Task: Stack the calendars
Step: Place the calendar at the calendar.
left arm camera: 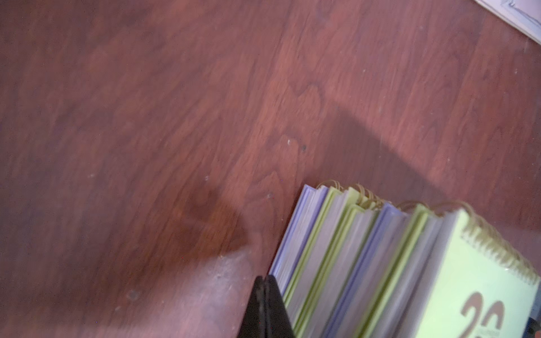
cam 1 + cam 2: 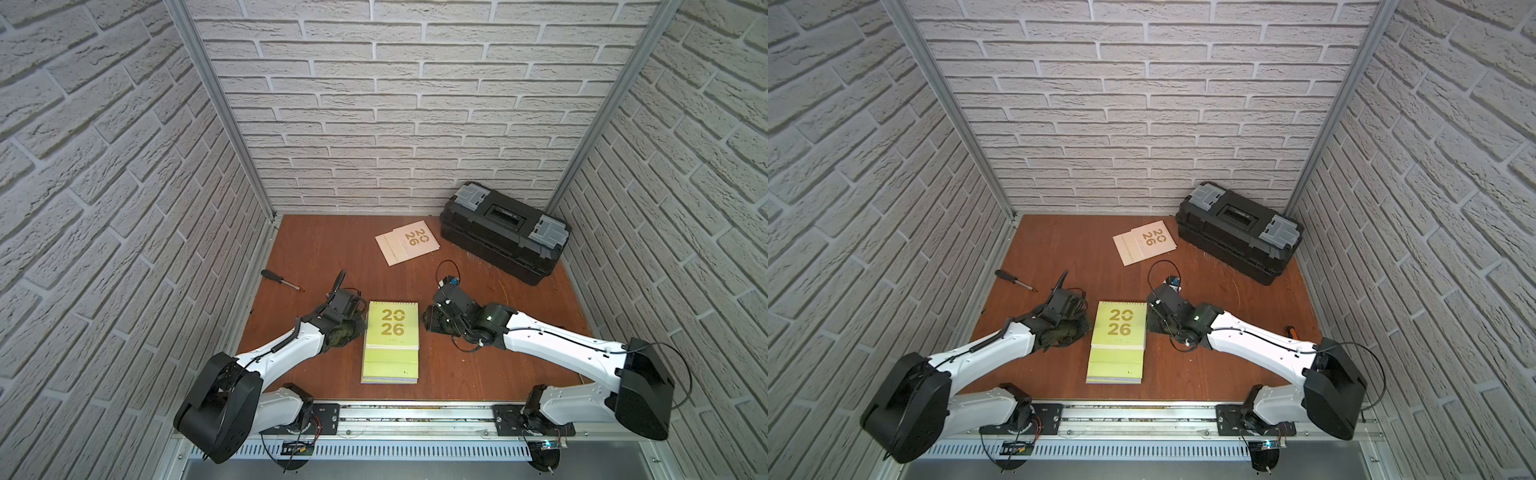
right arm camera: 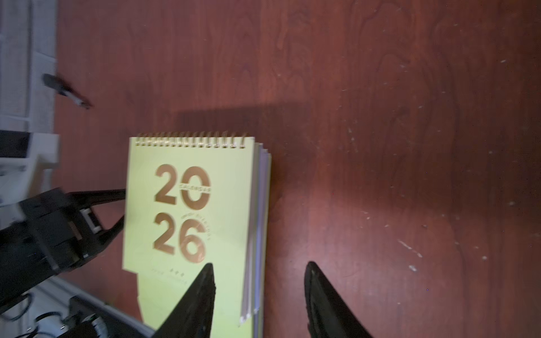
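Brick-patterned walls are enclosing a reddish wooden counter (image 2: 316,249) in both top views, where a stack of lime green and lavender spiral-bound calendars (image 2: 392,332) is lying between the arms. A cream calendar (image 2: 1144,243) is sitting apart, near a black toolbox (image 2: 503,232). In the left wrist view, the left gripper (image 1: 264,281) is resting, jaws closed, against the stack's side. In the right wrist view, the right gripper (image 3: 260,264) is hovering with jaws apart and empty. The cream calendar is probably light, stiff and slick, so pinching a free edge seems best.
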